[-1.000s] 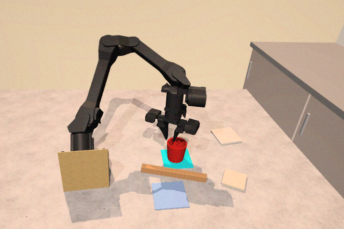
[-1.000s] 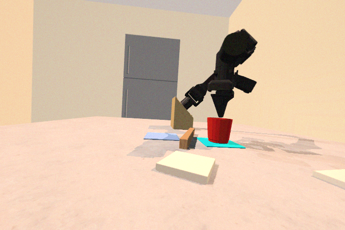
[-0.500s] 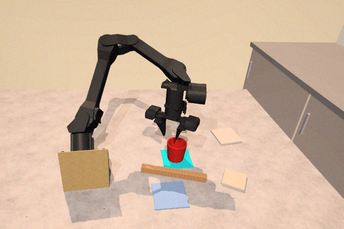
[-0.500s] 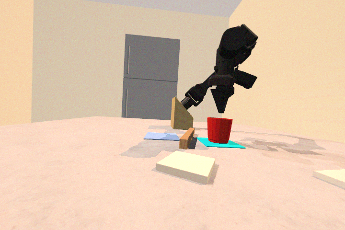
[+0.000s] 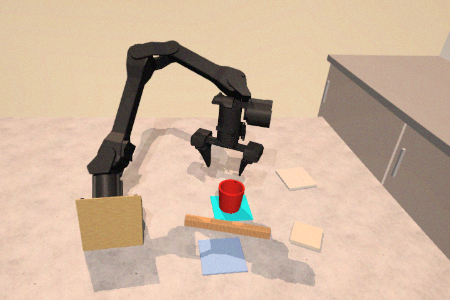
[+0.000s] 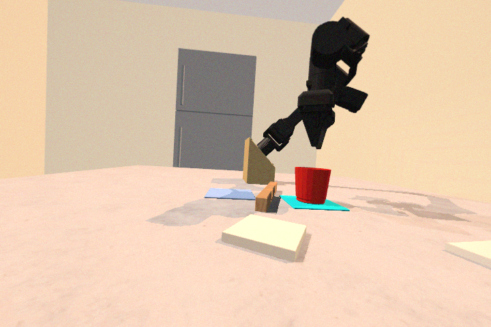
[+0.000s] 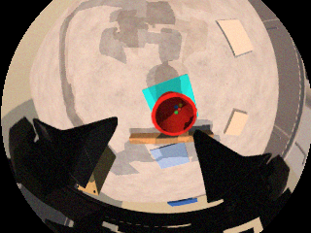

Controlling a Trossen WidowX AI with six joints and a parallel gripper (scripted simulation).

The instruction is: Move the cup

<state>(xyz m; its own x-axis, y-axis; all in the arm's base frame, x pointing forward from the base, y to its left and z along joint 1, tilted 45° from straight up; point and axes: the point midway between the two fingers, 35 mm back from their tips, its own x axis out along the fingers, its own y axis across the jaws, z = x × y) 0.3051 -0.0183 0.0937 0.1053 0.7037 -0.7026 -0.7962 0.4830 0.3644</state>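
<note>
Red cup (image 5: pixel 231 196) stood upright on the teal pad (image 5: pixel 247 213); the hand (image 5: pixel 224 169), wide and empty at its twelve o'clock, should lift straight clear.

Arm (image 5: pixel 133 105): matte black all over, boxy links, rounded joints, cylindrical base; gripper (image 5: pixel 225 169) has 2 tapered pointed fingers.

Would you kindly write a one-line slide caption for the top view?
Open gripper hangs above the upright red cup on the cyan pad, wooden bar and blue pad in front.
</note>
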